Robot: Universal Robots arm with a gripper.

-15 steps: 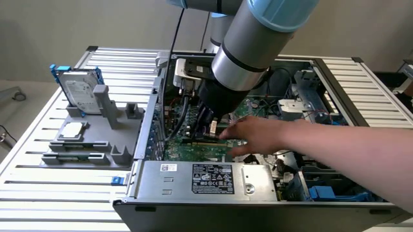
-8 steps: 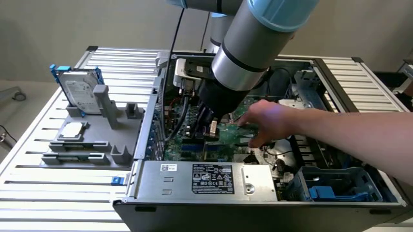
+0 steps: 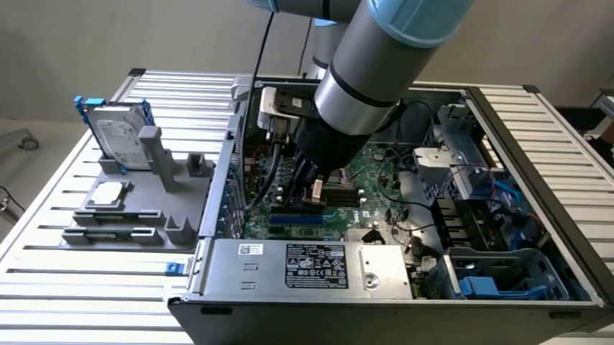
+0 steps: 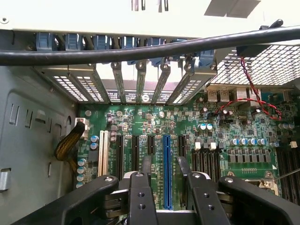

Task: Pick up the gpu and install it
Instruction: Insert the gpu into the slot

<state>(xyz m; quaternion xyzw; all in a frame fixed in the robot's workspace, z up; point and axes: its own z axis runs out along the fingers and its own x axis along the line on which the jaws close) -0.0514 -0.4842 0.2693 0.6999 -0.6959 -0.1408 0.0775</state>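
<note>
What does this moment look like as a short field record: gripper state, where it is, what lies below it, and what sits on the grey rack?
gripper: gripper open, nothing between its fingers
position: inside the open computer case, low over the motherboard
below gripper: long blue slot runs between the fingers
gpu: cannot tell where it is
grey rack: grey rack at the exterior view's left holds the hard drive upright and a small silver chip

1. Computer case [image 3: 317, 309]: dull grey sheet metal.
2. Motherboard [image 4: 234, 126]: glossy green circuit board; long slot [image 4: 167, 171] is shiny blue plastic.
3. Gripper [image 4: 164, 197]: matt black fingers.
4. Bench [image 3: 96, 287]: ribbed pale metal slats.
</note>
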